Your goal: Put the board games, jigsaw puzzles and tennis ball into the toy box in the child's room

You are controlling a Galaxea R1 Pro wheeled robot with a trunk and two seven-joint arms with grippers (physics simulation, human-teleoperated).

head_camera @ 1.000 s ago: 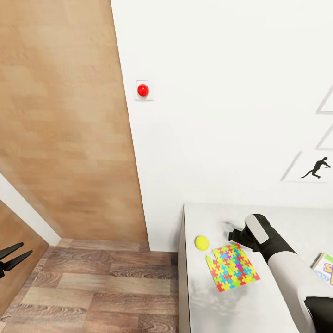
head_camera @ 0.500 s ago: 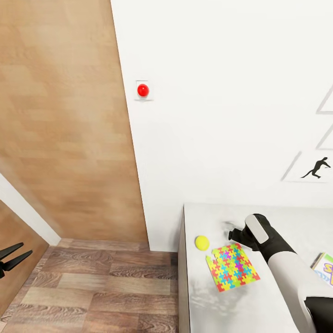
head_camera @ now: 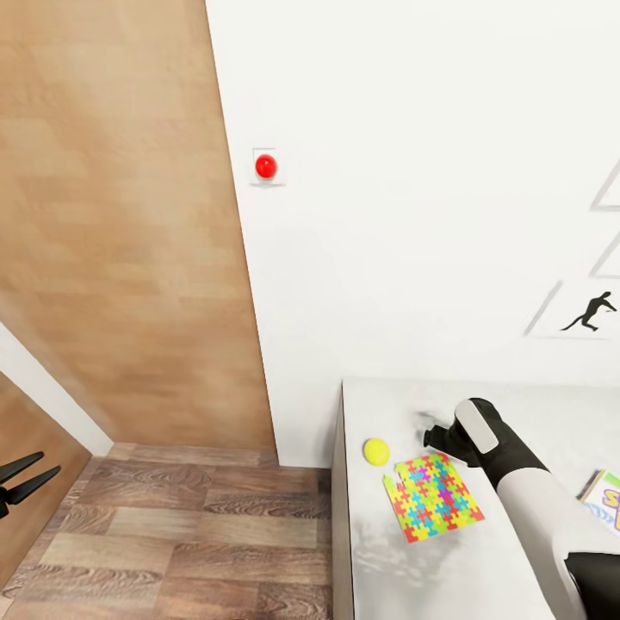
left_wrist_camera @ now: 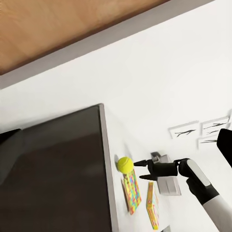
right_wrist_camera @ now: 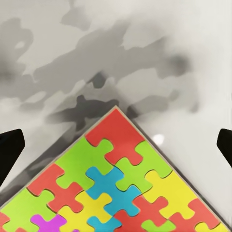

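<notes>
A yellow-green tennis ball (head_camera: 375, 451) lies near the left end of the pale grey table (head_camera: 396, 568). Just to its right lies a jigsaw puzzle (head_camera: 435, 497), a thin slab of bright mosaic pieces. My right gripper (head_camera: 434, 438) hovers open above the puzzle's far corner, holding nothing. In the right wrist view that corner (right_wrist_camera: 121, 183) sits between the two dark fingertips (right_wrist_camera: 9, 154). The left wrist view shows the ball (left_wrist_camera: 124, 165), the right gripper (left_wrist_camera: 142, 170) with its fingers apart, and the puzzle (left_wrist_camera: 131, 191). My left gripper (head_camera: 21, 480) hangs open over the floor at far left.
A Skip-Bo board game (head_camera: 607, 501) peeks in at the table's right edge. A white wall with a red button (head_camera: 266, 166) and a silhouette poster (head_camera: 585, 314) stands behind the table. A wood panel (head_camera: 120, 258) and plank floor (head_camera: 189, 534) lie to the left.
Almost nothing: my right forearm has shifted very slightly, while the ball, the puzzle and the left gripper stay where they were.
</notes>
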